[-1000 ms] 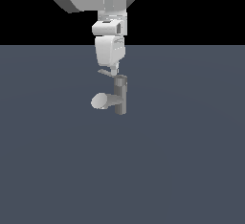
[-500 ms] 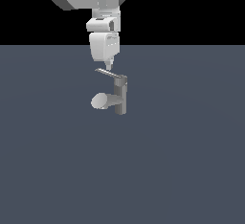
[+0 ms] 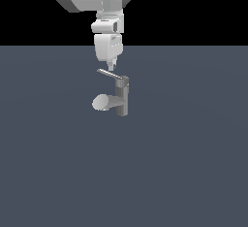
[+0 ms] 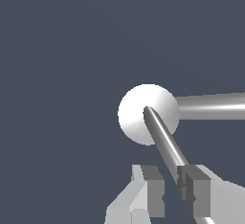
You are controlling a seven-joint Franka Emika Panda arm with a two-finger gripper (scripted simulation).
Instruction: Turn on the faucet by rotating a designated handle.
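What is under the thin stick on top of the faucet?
Under the thin handle sits the fat round spout, poking out from the grey post. Below that is plain dark floor. The tool hangs just above the handle.

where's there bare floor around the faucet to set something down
Bare surface lies all around the faucet: wide stretches toward the exterior view's left, right and near edge. It is crowded only above the post, where the tool hangs at the handle.
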